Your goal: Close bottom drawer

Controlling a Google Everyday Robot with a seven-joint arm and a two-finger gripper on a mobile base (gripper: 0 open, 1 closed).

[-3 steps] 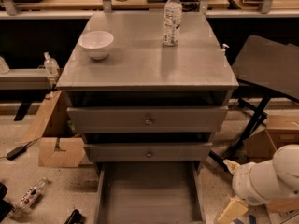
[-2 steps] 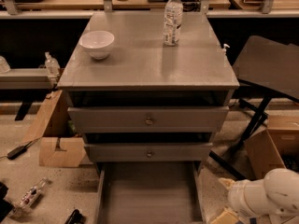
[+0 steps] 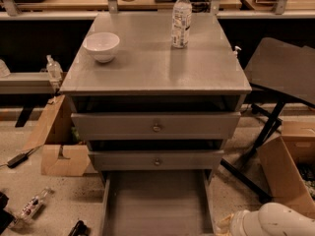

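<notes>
The bottom drawer [image 3: 155, 203] of the grey cabinet is pulled far out toward me. Its bare grey inside shows at the bottom middle of the camera view. Its front and knob are cut off by the lower edge. Above it, the middle drawer [image 3: 156, 161] and the wider top drawer [image 3: 156, 127] each show a small round knob and stand slightly out. My white arm [image 3: 275, 222] is at the bottom right. My gripper [image 3: 227, 226] shows only as a yellowish tip, just right of the open drawer's right side wall.
A white bowl [image 3: 102, 45] and a water bottle [image 3: 181, 18] stand on the cabinet top [image 3: 152, 68]. Cardboard boxes lie on the floor at the left [image 3: 59, 151] and right [image 3: 285, 176]. A black folding stand [image 3: 285, 68] is at the right. A small bottle [image 3: 32, 205] lies on the floor.
My arm and gripper have sunk lower and a little left along the open drawer's right side, now mostly below the frame edge. The drawers have not moved.
</notes>
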